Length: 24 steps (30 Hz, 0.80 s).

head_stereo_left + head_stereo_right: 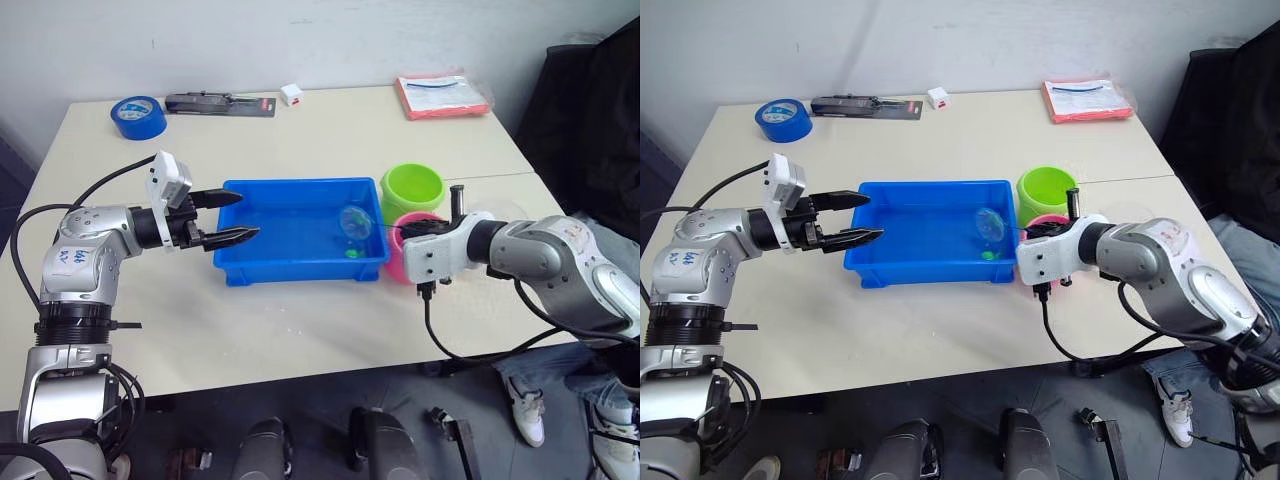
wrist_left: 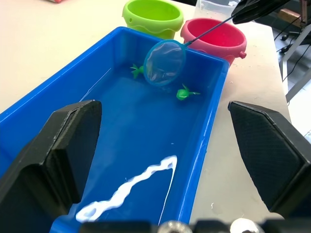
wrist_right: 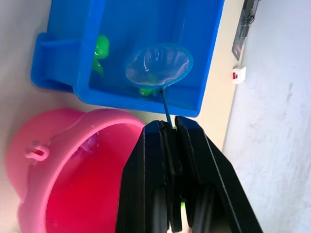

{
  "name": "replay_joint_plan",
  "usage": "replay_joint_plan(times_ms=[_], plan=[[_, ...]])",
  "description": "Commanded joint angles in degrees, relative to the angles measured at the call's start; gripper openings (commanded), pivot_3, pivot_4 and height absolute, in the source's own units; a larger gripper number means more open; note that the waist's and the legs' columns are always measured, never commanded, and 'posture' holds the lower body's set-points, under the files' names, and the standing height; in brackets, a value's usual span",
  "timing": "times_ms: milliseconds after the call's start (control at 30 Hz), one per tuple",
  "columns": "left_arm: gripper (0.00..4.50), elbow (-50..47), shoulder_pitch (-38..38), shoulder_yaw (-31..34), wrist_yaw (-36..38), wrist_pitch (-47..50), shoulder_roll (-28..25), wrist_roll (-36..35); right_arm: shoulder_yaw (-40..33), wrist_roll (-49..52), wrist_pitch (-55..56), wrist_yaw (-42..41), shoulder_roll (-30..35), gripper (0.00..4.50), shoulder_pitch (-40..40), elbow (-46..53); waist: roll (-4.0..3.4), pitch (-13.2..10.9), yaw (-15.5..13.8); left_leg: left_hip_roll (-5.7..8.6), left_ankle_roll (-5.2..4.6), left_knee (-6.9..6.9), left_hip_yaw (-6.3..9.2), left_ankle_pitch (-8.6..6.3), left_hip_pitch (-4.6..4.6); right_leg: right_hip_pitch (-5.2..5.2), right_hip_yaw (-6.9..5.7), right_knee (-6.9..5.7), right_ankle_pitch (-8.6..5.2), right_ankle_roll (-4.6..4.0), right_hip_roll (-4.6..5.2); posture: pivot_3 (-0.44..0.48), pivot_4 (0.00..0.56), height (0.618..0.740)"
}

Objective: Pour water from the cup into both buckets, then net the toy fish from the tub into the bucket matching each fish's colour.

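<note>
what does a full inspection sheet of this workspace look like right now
surface: beige table, two tops butted together.
job's things: blue tub holds water and two green fish; net held over them; lime green bucket and pink bucket beside the tub; clear cup to the right of the pink bucket.
clutter: blue tape roll, black packaged tool, small white box, red folder.
grippers: left gripper open at the tub's end; right gripper shut on the net's stick.
cables: black cables along both arms.
surroundings: white wall, dark chair.
</note>
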State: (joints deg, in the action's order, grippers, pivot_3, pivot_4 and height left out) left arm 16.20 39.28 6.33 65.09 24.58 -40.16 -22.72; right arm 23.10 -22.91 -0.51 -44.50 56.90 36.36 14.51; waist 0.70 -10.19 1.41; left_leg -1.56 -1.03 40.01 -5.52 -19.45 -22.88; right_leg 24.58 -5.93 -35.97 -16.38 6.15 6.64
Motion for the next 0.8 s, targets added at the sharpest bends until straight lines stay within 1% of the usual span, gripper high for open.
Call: replay_joint_plan(times_ms=[33,167,267,500,600,667,800], plan=[[4.48,-2.4,-0.6,1.5,-0.2,0.3,-0.7,-1.4,-1.2,-3.3,4.1,0.2,-0.8,0.78,0.3,-0.7,0.00,0.0,0.0,-0.01,0.00,0.00,0.00,0.00,0.00,0.00,0.00,0.00,0.00,0.00,0.00,0.000,0.150,0.737],[4.48,-3.1,-1.2,1.8,-0.4,0.7,-1.0,-1.7,-0.8,-6.0,8.5,-0.7,-1.4,0.78,0.2,-2.6,0.00,0.0,0.0,-0.02,0.00,0.00,0.01,0.00,0.00,0.00,-0.01,0.00,0.00,0.00,-0.01,0.000,0.150,0.737],[4.48,-3.8,-1.7,2.1,-0.7,1.0,-1.3,-1.9,-0.8,-5.9,11.0,-2.8,-1.5,0.78,-0.2,-3.0,0.00,0.0,0.0,-0.01,0.00,0.02,0.01,0.00,0.00,-0.01,0.00,0.00,0.00,0.00,0.00,0.000,0.150,0.737],[4.48,-4.8,-2.5,2.3,-1.1,1.7,-1.5,-2.3,-1.6,-1.3,11.5,-9.8,-2.2,0.78,-2.4,-0.9,0.00,0.0,0.0,-0.03,0.00,0.03,0.03,0.00,0.02,-0.04,-0.01,0.00,0.00,0.00,-0.01,0.000,0.150,0.737],[4.48,-5.3,-2.8,2.4,-1.4,1.8,-1.6,-2.6,-3.1,2.1,5.0,-12.1,-5.4,0.78,-3.1,0.6,0.00,0.0,0.0,-0.04,0.00,0.03,0.03,0.00,0.03,-0.06,-0.02,0.00,0.00,0.00,-0.02,0.000,0.150,0.737],[4.48,-5.5,-3.0,2.4,-1.5,1.9,-1.7,-2.7,-4.5,6.1,-4.1,-14.1,-9.2,0.78,-2.8,2.1,0.00,0.0,0.0,-0.06,0.00,0.03,0.05,0.00,0.04,-0.07,-0.03,-0.01,0.00,0.00,-0.05,0.000,0.150,0.737],[4.48,-5.9,-3.3,2.4,-1.6,2.2,-1.8,-2.8,-6.5,10.8,-17.0,-16.2,-14.2,0.78,-1.6,3.1,0.00,0.0,0.0,-0.05,0.00,0.04,0.08,0.00,0.04,-0.07,-0.04,-0.03,0.00,0.00,-0.04,0.000,0.150,0.737]])
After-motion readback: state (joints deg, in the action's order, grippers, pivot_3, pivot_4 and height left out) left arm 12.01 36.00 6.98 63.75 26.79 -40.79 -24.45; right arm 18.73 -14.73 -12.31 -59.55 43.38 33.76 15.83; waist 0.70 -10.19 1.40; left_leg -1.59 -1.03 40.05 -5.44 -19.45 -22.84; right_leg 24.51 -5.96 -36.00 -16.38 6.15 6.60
